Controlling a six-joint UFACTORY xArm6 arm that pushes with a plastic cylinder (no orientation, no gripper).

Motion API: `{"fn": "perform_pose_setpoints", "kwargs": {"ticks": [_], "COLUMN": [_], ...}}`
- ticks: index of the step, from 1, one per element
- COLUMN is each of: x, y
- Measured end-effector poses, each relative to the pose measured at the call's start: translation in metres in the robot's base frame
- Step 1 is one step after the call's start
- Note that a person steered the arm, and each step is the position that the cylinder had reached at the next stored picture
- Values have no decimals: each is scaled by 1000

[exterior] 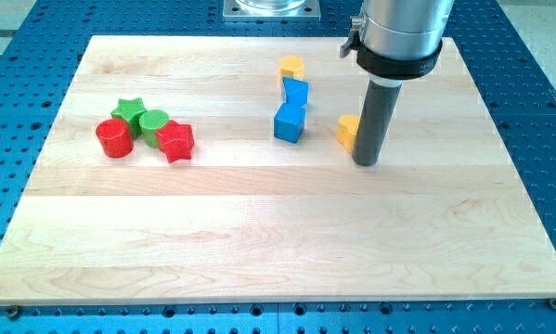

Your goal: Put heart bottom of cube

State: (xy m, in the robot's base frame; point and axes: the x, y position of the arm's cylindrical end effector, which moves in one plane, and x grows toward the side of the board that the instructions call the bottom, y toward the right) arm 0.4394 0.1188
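A blue cube [289,122] sits near the middle of the wooden board [259,232]. A yellow block [348,132], partly hidden by my rod, lies to the cube's right; its shape is hard to make out, possibly the heart. My tip [367,161] rests on the board touching the right side of this yellow block. A second blue block [296,92] stands just above the cube, and a second yellow block [291,67] above that, towards the view's top.
At the view's left is a cluster: a red cylinder [114,138], a green star [128,111], a green cylinder [153,122] and a red star [175,141]. The board lies on a blue perforated table [537,111].
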Motion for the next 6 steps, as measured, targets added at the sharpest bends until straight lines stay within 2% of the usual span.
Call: {"fn": "perform_pose_setpoints", "kwargs": {"ticks": [1, 2, 3, 4, 5, 6], "x": [-31, -45, -84, -69, -23, -14], "y": [5, 5, 21, -16, -47, -49]}}
